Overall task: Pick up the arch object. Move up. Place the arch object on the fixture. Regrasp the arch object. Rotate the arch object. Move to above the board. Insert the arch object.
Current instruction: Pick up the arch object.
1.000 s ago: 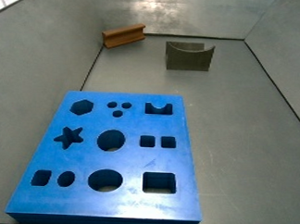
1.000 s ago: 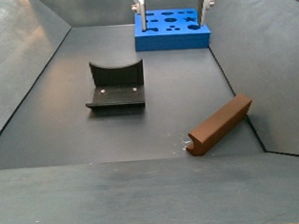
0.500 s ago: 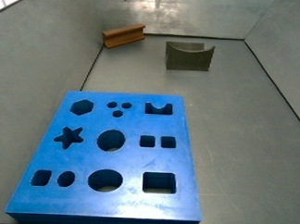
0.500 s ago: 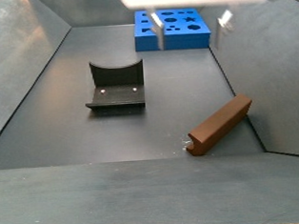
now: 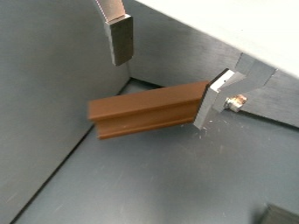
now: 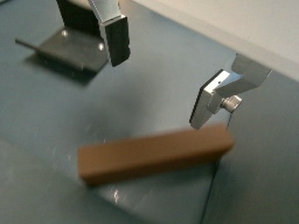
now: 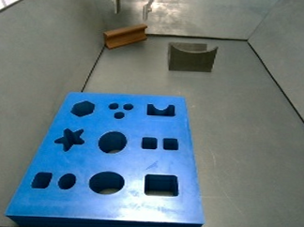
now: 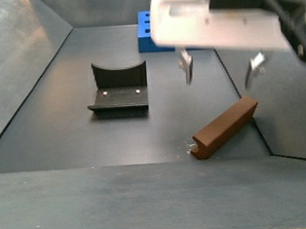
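The arch object point(image 8: 226, 128) is an orange-brown wooden block lying on the floor against a side wall; it also shows in a side view point(image 7: 124, 35) and in both wrist views point(image 5: 149, 109) point(image 6: 152, 154). My gripper point(image 8: 221, 73) hangs above it, open and empty, fingers apart in both wrist views point(image 5: 165, 73) point(image 6: 162, 73). The fixture point(image 8: 119, 87), a dark scooped block, stands apart from it and shows in a side view point(image 7: 191, 57) and a wrist view point(image 6: 66, 51). The blue board point(image 7: 110, 157) with shaped cutouts lies on the floor, mostly hidden behind my arm in a side view point(image 8: 145, 27).
Grey walls enclose the floor; the arch object lies close to one wall point(image 8: 291, 88) and near a corner point(image 7: 97, 34). A small screw point(image 6: 232, 103) sticks out of one finger mount.
My gripper has come down from higher up to just above the arch object. The arch object, fixture and board have not moved.
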You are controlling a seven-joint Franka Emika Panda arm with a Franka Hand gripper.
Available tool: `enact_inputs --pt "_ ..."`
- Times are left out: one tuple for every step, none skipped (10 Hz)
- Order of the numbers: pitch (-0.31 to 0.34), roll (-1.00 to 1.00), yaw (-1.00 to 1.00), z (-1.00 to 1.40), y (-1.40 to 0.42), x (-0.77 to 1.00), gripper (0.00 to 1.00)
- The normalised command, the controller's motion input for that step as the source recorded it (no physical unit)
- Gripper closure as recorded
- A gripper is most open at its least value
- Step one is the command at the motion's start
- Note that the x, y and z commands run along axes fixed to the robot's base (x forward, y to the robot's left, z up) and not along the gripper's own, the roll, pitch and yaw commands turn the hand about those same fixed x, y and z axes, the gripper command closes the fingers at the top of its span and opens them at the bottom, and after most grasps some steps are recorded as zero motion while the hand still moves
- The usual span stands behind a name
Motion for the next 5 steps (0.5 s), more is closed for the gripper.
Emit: enact_inputs --pt "-0.014 -0.08 -0.44 -0.82 0.47 0.11 0.0" --pt "0.0 -0.03 -0.63 -0.9 0.33 0.04 0.0" --pt "-0.063 0.0 -0.88 -0.95 0.11 -0.17 0.0" --pt "-0.083 0.0 -0.95 -0.94 0.04 -0.19 0.0" --pt "-0.083 0.0 -0.92 -0.95 0.05 -0.24 0.0"
